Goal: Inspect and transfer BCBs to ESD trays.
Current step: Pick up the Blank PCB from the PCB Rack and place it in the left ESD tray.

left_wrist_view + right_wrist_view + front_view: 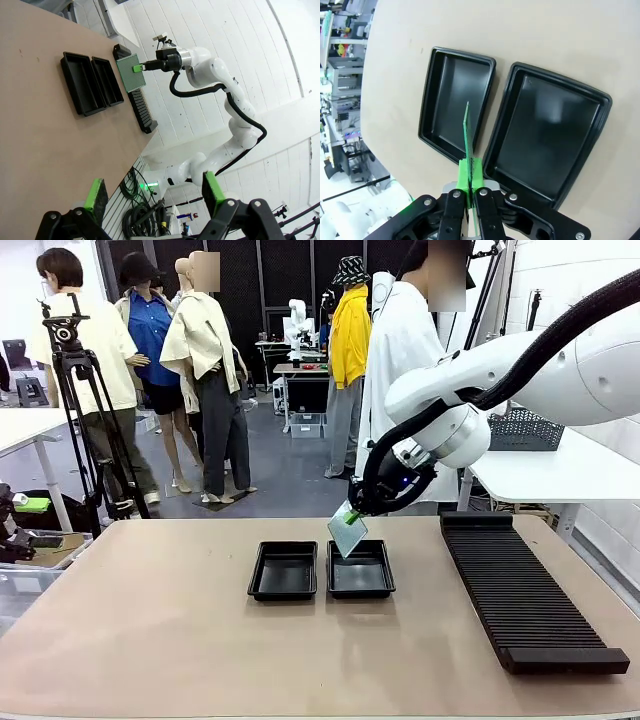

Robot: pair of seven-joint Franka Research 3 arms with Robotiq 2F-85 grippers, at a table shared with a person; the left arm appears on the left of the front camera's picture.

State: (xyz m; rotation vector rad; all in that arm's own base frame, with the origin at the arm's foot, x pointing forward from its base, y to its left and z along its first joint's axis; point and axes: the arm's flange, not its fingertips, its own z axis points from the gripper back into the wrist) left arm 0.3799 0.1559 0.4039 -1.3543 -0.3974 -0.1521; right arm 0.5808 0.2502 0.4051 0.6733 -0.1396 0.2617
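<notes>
Two black ESD trays stand side by side mid-table, one on the left (pixel 285 572) and one on the right (pixel 365 578), both with bare floors. My right gripper (pixel 356 514) is shut on a green BCB (pixel 347 533), which hangs tilted just above the right tray's far left corner. In the right wrist view the BCB (pixel 467 132) shows edge-on between the green pads (pixel 464 172), over the trays (pixel 451 95) (pixel 550 135). The left wrist view looks from the side at my open left gripper (pixel 154 192), the trays (pixel 80 82) and the held BCB (pixel 130 74).
A long black ribbed rack (pixel 520 590) lies along the table's right side. A person in a white top (pixel 400 350) stands at the far edge behind the right arm. A grey mesh basket (pixel 525 430) sits on a white table at the back right.
</notes>
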